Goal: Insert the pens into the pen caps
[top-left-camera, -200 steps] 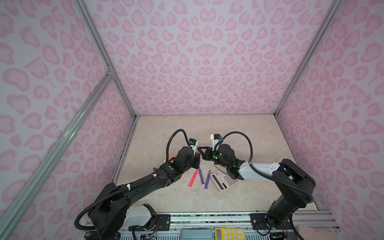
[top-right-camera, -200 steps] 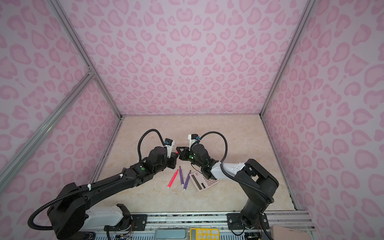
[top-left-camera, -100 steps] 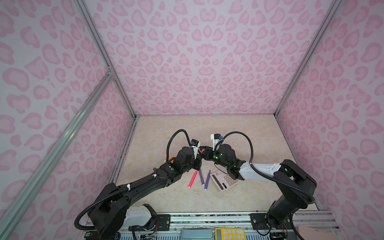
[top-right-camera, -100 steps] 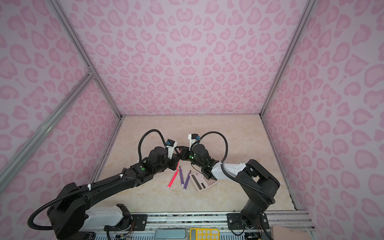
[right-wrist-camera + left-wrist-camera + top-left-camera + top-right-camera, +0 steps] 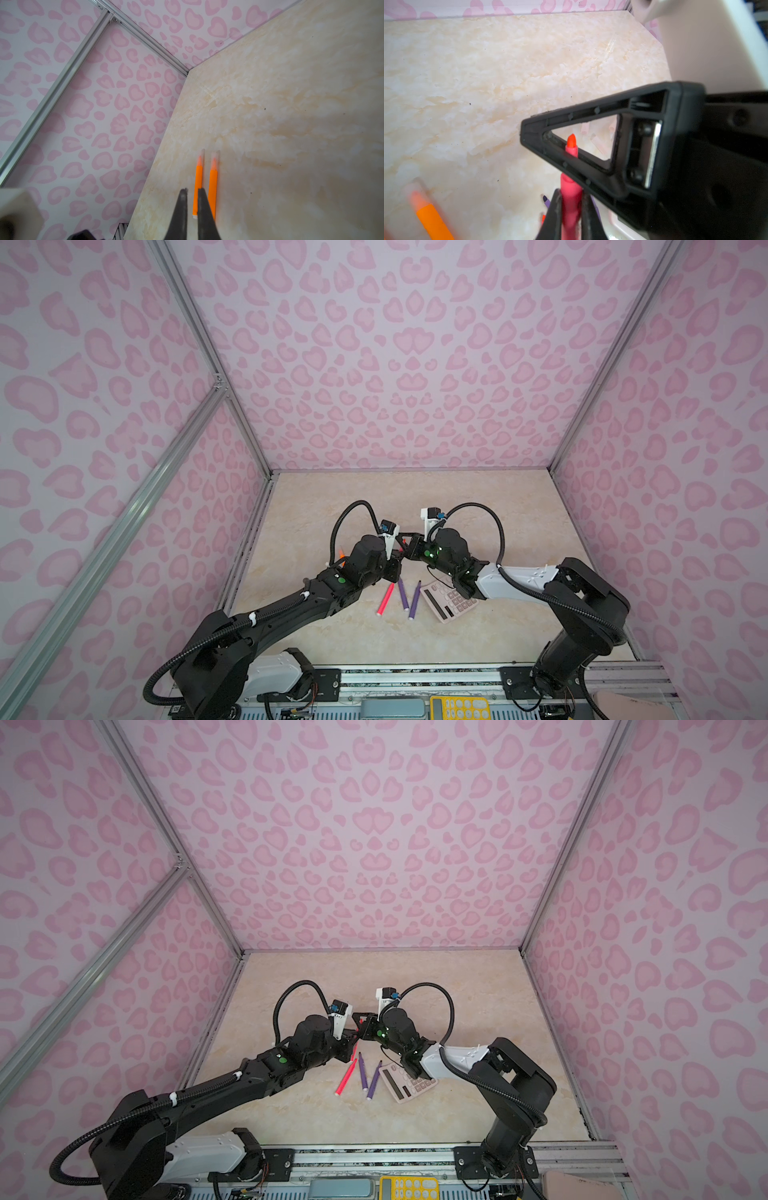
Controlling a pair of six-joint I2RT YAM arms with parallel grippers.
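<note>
Left pincer [image 5: 570,199] brought pink pen [image 5: 570,187] nearer right pincer [image 5: 192,192]; marble tabletop [image 5: 478,510]; pink walls [image 5: 395,364]

walls [image 5: 411,344]: lilac, pink heart blotches | table [image 5: 415,497]: cream marbling | orange pens [image 5: 213,187] | purple pens [image 5: 402,594] | pink-red pen [image 5: 570,195]: red tip | calculator [image 5: 449,601]: pink

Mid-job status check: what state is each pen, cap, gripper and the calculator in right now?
left gripper: shut on the held pink pen.
held pink pen: gripped, tip bare.
right gripper: shut, nothing visible in it.
orange pens: two, lying side by side, capped.
purple pens: two, lying flat, tips bare.
loose pink pen: lying flat; cap unclear.
loose caps: lying empty on the table.
calculator: lying face up.
</note>
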